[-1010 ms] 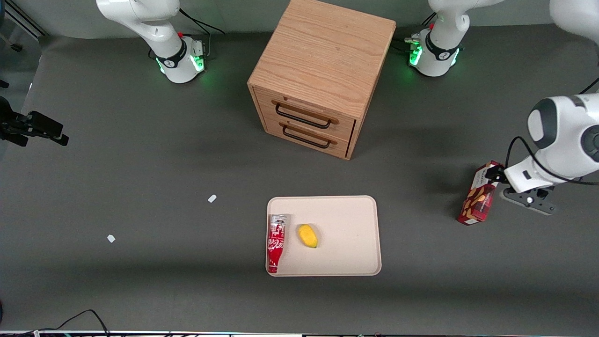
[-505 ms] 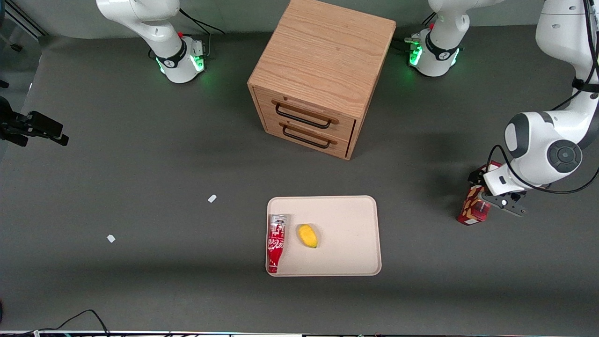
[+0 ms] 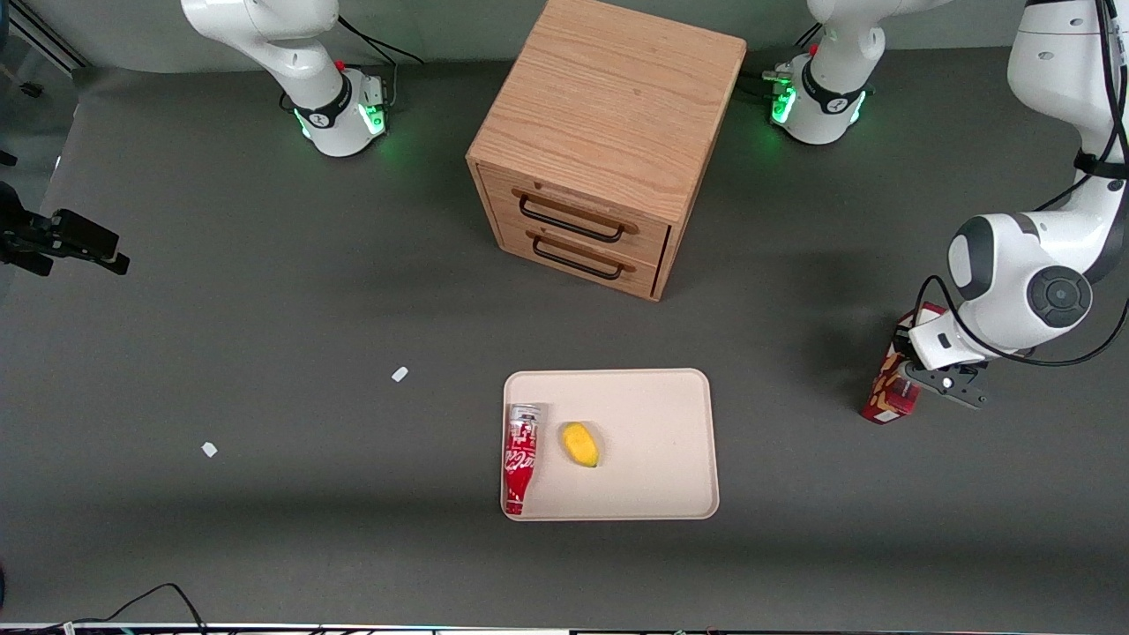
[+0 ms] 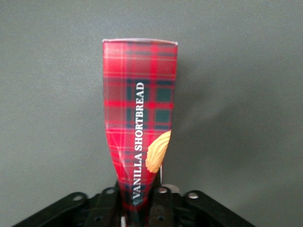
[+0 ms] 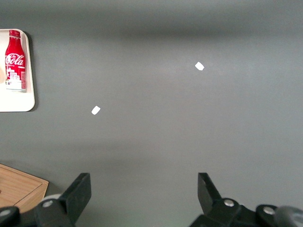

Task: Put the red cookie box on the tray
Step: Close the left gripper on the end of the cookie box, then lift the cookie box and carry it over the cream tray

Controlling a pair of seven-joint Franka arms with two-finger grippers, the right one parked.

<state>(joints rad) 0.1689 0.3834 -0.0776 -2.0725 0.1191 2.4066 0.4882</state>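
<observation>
The gripper [image 3: 917, 375] is clamped on the red cookie box [image 4: 139, 123], whose tartan side reads "VANILLA SHORTBREAD". The box stands on the table at about three o'clock from the tray [image 3: 670, 414], well apart. On the tray lies a Coca-Cola bottle [image 3: 520, 457].

Surface: dark grey table [image 3: 265, 291], matte, spanning the whole front view.
Centre: wooden drawer cabinet [image 3: 604, 141] stood on it, drawer fronts toward the front camera.
6 o'clock of cabinet: tray [image 3: 653, 414] lay flat on the table.
3 o'clock of tray: red cookie box [image 3: 891, 397] stood on end toward the working arm's end, the gripper [image 3: 917, 370] at its upper part.
9 o'clock of tray: two white scraps [image 3: 400, 374] lay well apart.
12 o'clock edge: two arm bases [image 3: 340, 110].
</observation>
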